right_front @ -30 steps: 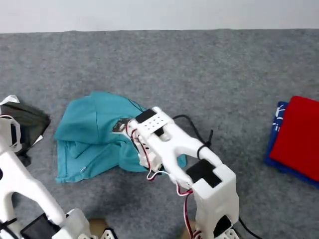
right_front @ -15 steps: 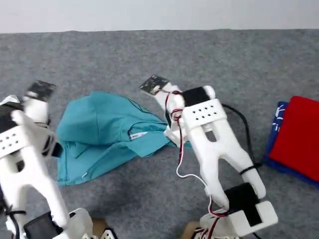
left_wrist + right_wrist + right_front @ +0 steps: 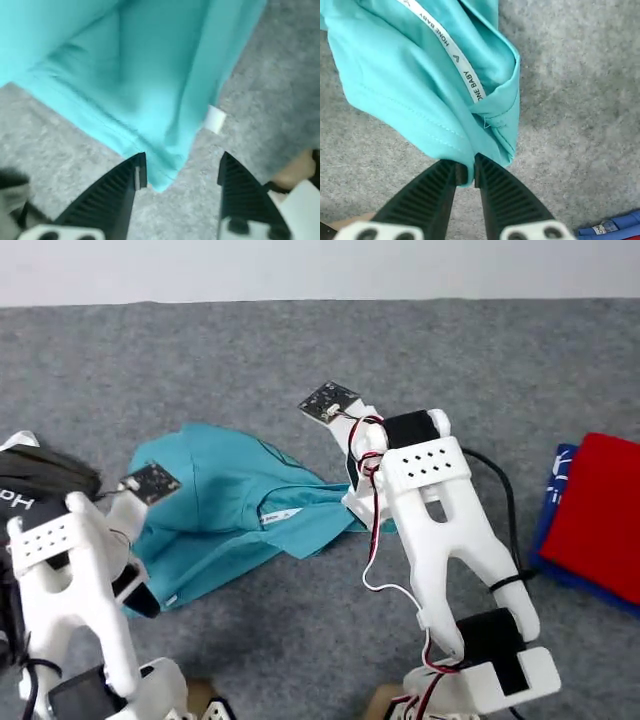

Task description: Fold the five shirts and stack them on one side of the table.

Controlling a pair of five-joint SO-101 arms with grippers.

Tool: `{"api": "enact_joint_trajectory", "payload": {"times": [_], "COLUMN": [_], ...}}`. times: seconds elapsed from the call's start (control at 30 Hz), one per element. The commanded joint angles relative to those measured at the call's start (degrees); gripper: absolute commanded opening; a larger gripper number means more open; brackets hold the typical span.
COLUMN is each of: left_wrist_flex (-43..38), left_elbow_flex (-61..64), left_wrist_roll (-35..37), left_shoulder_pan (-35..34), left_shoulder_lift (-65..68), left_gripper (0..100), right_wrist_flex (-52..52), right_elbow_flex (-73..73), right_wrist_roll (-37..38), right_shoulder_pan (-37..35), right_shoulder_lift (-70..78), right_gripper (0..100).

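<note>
A teal shirt (image 3: 225, 515) lies crumpled left of the table's middle. My right gripper (image 3: 468, 172) is shut on its right-hand edge, close to the collar band with the printed tape (image 3: 455, 57); in the high view this gripper (image 3: 358, 508) sits at the shirt's right tip. My left gripper (image 3: 180, 172) stands open just above the shirt's near-left corner (image 3: 161, 182), which lies between the two fingers. From above, the left gripper (image 3: 137, 590) hangs at that corner. A red shirt (image 3: 600, 510) lies folded on a blue one (image 3: 558, 480) at the table's right edge.
A dark shirt (image 3: 50, 480) is bunched at the left edge, behind the left arm. Grey carpet-like table (image 3: 400, 370) stretches bare behind the teal shirt and between it and the red stack. A blue corner (image 3: 615, 227) peeks into the right wrist view.
The right arm rose with the shirt's right edge in its gripper, lifting that edge. The left arm came in from the far left to the near-left corner.
</note>
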Motion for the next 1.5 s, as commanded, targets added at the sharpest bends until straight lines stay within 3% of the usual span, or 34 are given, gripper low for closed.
{"api": "enact_joint_trajectory", "payload": {"times": [0.0,0.43,0.83,0.93,1.07,1.17,1.47], "left_wrist_flex": [-3.3,-18.2,-20.9,-17.1,-5.3,0.9,1.7], "left_elbow_flex": [1.4,11.3,15.4,10.5,-2.1,-12.7,-33.1], "left_wrist_roll": [-1.9,-1.8,-1.8,-1.6,-0.7,5.4,24.6], "left_shoulder_pan": [0.1,0.1,0.3,0.3,1.3,3.4,16.0], "left_shoulder_lift": [-1.5,-1.5,-2.2,-3.0,-7.4,-12.7,-23.6], "left_gripper": [24,22,0,0,0,0,0], "right_wrist_flex": [0.3,0.3,6.1,9.5,14.2,15.1,14.5], "right_elbow_flex": [-1.5,-1.5,-8.6,-15.0,-23.8,-29.0,-39.9], "right_wrist_roll": [0.6,0.4,0.6,0.7,0.7,0.6,0.6], "right_shoulder_pan": [0.9,0.9,5.1,7.3,8.9,9.9,11.8], "right_shoulder_lift": [-2.5,-2.6,-2.9,-2.9,-2.9,-3.5,-10.0], "right_gripper": [1.0,1.0,1.0,1.0,1.0,1.0,1.0]}}
